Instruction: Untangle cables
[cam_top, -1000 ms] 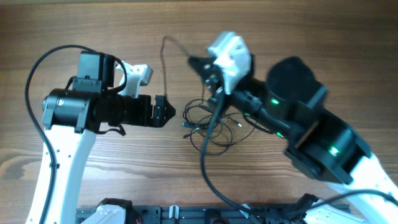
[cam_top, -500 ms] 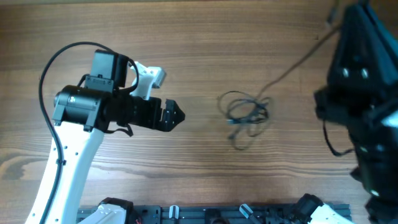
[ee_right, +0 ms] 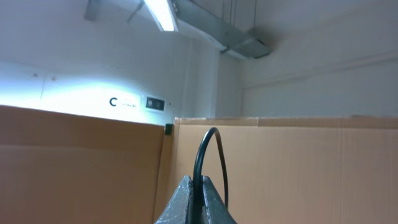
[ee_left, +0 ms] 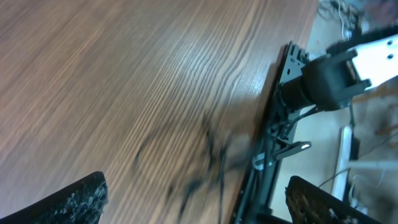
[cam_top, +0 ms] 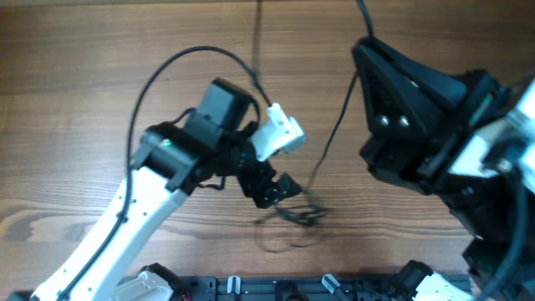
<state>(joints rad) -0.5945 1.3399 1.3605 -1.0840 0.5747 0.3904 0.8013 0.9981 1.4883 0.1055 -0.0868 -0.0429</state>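
Wooden table (cam_top: 100, 50) below a hanging tangle of thin black cables (cam_top: 294, 224), with the left gripper (cam_top: 274, 191) spread wide and empty just above the tangle, and the raised right gripper (ee_right: 200, 182) pinched tight on one looped strand (ee_right: 212, 129) of cable.

We see the left arm (cam_top: 109, 226) clad in white shells, with a black motor housing (cam_top: 188, 159) carrying a small green light (cam_top: 166, 144). A black cable (cam_top: 167, 71) loops off it, and a white camera mount (cam_top: 280, 134) sits beside the black left claw (cam_top: 276, 191), whose finger pads (ee_left: 71, 199) look rough and speckled. The right arm (cam_top: 418, 109) is angular black with white panels. The right claw (ee_right: 196, 198) has slim grey fingers.
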